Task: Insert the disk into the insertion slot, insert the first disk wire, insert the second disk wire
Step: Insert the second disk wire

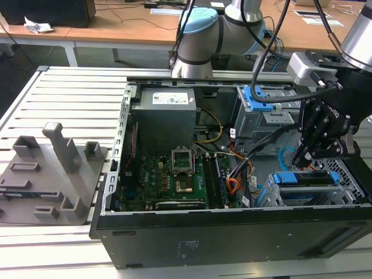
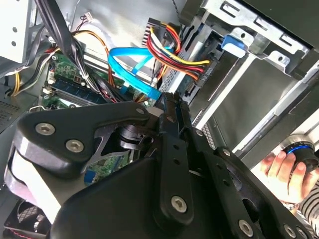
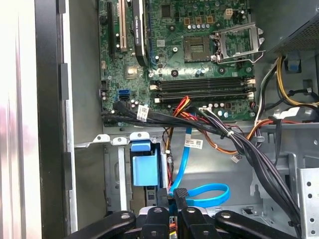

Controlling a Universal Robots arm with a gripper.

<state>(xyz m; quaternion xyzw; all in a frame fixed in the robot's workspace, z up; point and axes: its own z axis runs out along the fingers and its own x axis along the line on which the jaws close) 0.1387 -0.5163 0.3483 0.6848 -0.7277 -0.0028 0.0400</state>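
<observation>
The disk [image 1: 297, 178], in its blue carrier [image 3: 145, 169], sits inside the low grey insertion slot [image 1: 325, 196] at the exterior view's right end of the open computer case. My gripper [image 1: 300, 157] hangs just above it. In both wrist views the black fingers [image 2: 172, 144] are shut on the end plug of the light-blue second disk wire [image 2: 130, 60], right at the disk's rear edge. This wire bends in a loop [image 3: 202, 194] beside my gripper [image 3: 175, 195]. A red, yellow and black wire bundle [image 2: 174, 47] runs to the same rear edge.
A taller grey cage with a blue latch [image 1: 256, 99] stands behind my gripper. The motherboard [image 1: 174, 174] and power supply [image 1: 164, 116] fill the case's left half in the exterior view. A thick black cable bundle [image 3: 239, 144] crosses nearby. A person's hand [image 2: 284, 169] rests outside the case. A grey fixture plate [image 1: 49, 174] lies on the exterior view's left.
</observation>
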